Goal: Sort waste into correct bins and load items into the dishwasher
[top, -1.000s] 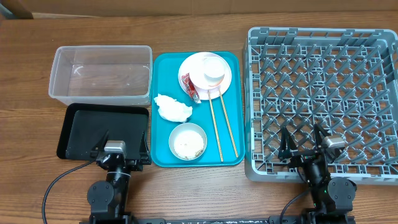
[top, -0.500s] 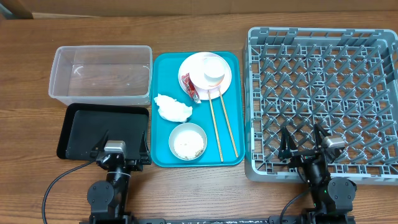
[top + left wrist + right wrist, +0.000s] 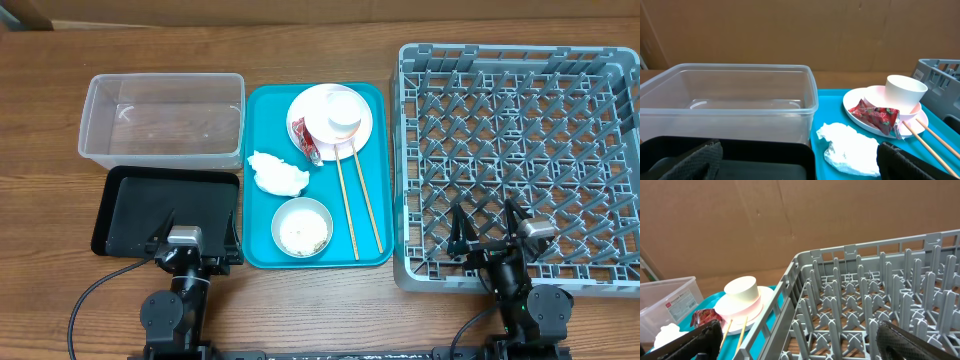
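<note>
The teal serving tray (image 3: 262,120) holds a pink plate (image 3: 312,105) with a white cup (image 3: 345,112), a red-and-white wrapper (image 3: 304,138), a white tissue wad (image 3: 277,173), a bowl (image 3: 301,227) with rice grains, and two chopsticks (image 3: 358,200). The clear tub (image 3: 160,120) and black tray (image 3: 165,210) lie to its left, the grey dish rack (image 3: 520,165) to its right. My left gripper (image 3: 196,240) is open and empty over the black tray's near edge; its view shows the tissue (image 3: 850,150) and wrapper (image 3: 874,114). My right gripper (image 3: 487,235) is open and empty over the rack's near edge (image 3: 880,295).
Brown cardboard walls stand behind the wooden table. The tub (image 3: 730,100) is empty, and so is the black tray (image 3: 740,160). The rack's upright pegs stand in rows across its whole floor. Cables run from both grippers at the table's front edge.
</note>
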Tool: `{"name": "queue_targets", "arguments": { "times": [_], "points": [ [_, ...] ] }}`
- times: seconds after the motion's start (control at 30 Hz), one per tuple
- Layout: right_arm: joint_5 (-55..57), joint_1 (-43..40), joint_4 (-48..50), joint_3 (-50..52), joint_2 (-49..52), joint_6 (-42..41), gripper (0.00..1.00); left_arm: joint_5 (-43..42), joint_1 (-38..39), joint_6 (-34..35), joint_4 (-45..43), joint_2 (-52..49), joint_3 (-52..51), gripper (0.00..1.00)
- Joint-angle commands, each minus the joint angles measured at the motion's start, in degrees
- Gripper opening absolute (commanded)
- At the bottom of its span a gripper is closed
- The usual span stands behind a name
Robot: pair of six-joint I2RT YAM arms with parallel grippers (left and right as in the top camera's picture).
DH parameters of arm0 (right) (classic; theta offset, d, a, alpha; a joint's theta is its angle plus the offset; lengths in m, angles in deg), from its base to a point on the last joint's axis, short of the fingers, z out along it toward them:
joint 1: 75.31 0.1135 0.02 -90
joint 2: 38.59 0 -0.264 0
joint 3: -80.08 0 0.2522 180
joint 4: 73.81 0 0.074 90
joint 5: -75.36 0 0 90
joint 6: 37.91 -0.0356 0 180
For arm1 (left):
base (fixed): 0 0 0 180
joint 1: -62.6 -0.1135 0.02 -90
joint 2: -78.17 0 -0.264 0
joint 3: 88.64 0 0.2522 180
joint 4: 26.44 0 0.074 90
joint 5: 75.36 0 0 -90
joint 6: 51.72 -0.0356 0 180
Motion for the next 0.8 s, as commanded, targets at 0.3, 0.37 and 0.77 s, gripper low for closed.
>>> {"name": "queue_targets", "arguments": {
  "times": [0.3, 0.37, 0.77],
  "points": [
    [0.1, -0.2, 0.4, 0.6, -0.7, 0.3, 1.00, -0.5, 0.5, -1.3, -4.5, 0.4, -0.2, 1.00],
    [0.1, -0.2, 0.4, 0.6, -0.7, 0.3, 1.00, -1.1, 0.5, -1.2, -4.5, 0.4, -0.2, 1.00],
    [0.1, -0.2, 0.4, 0.6, -0.7, 0.3, 1.00, -19.2, 0.5, 3.6, -5.6, 0.4, 0.3, 1.00]
  ]
}}
